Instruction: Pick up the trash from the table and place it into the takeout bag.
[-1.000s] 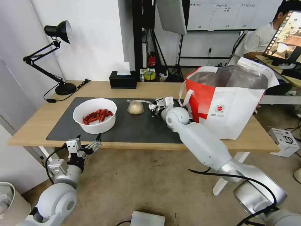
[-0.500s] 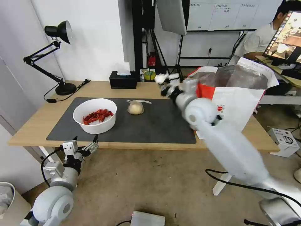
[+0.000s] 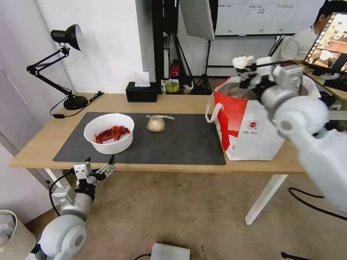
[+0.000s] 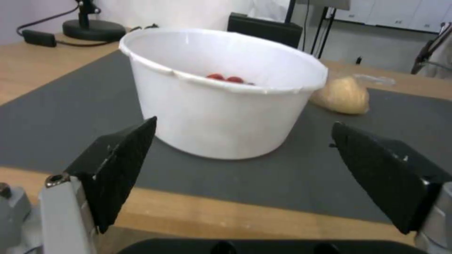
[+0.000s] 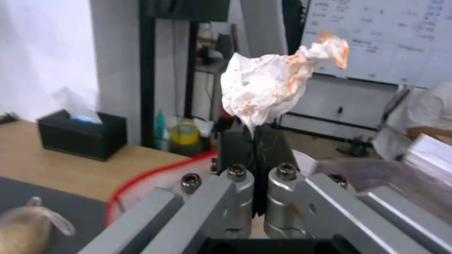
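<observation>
Right claw was clamped on the tissue, held above the bag opening. Left claw was held open, parked just off the tabletop edge, near the bowl.

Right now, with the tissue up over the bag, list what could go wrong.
1. The right gripper pinches only a bottom corner of the crumpled, orange-stained white tissue; it could slip free early.
2. It hangs near the rim of the boxy white-and-red foil-lined takeout bag, so a drop may land outside.
3. The open left gripper waits just off the table edge, facing the white round bowl of red crayfish shells; reaching forward could nudge the bowl.
</observation>
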